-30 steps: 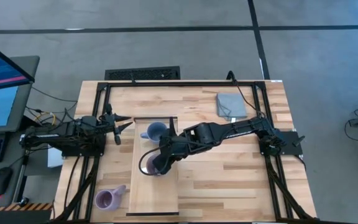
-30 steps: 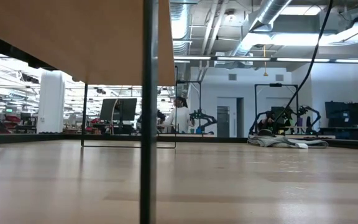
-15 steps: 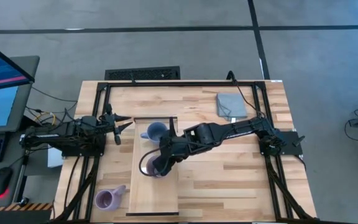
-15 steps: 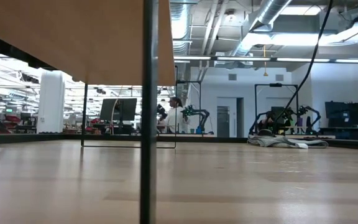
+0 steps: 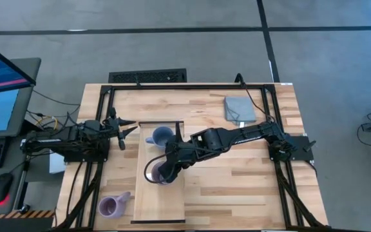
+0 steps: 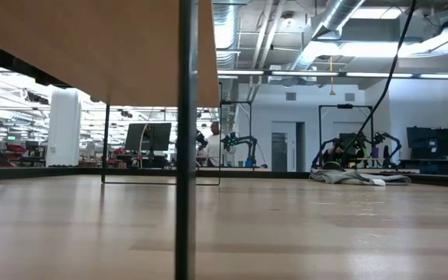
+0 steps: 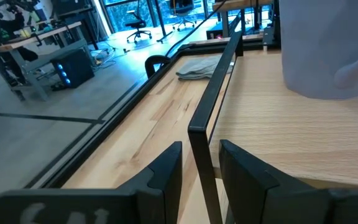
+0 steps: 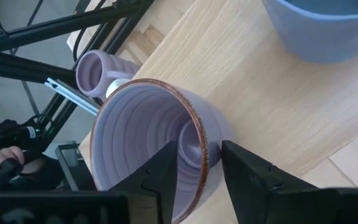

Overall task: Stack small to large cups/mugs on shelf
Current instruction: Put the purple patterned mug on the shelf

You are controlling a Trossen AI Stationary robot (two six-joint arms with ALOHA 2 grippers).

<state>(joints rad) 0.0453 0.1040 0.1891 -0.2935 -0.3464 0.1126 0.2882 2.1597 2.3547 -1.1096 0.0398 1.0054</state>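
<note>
The pale wood shelf (image 5: pixel 163 206) stands on thin dark legs (image 6: pixel 185 155) over the table. A blue-grey mug (image 5: pixel 161 135) stands near its far end. A lavender mug with a brown rim (image 8: pixel 142 137) is at the shelf's middle (image 5: pixel 153 173), and my right gripper (image 5: pixel 164 169) is part open at its rim. A second purple mug (image 5: pixel 111 206) stands on the table left of the shelf; it also shows in the right wrist view (image 8: pixel 95 70). My left gripper (image 5: pixel 124 129) is open and empty beside the shelf's far left corner. My right gripper straddles the lavender mug's wall at the brown rim (image 8: pixel 199 134). One finger (image 8: pixel 163 171) is inside the mug and the other (image 8: pixel 247 177) outside. The fingers slant down from the table's right. The mug stands upright on the shelf board.
A grey folded cloth (image 5: pixel 239 109) lies at the table's far right. The shelf's dark end frame (image 7: pixel 199 143) stands just ahead of my left fingers. A black metal frame (image 5: pixel 192 86) runs round the table. A person moves in the room beyond (image 6: pixel 212 144).
</note>
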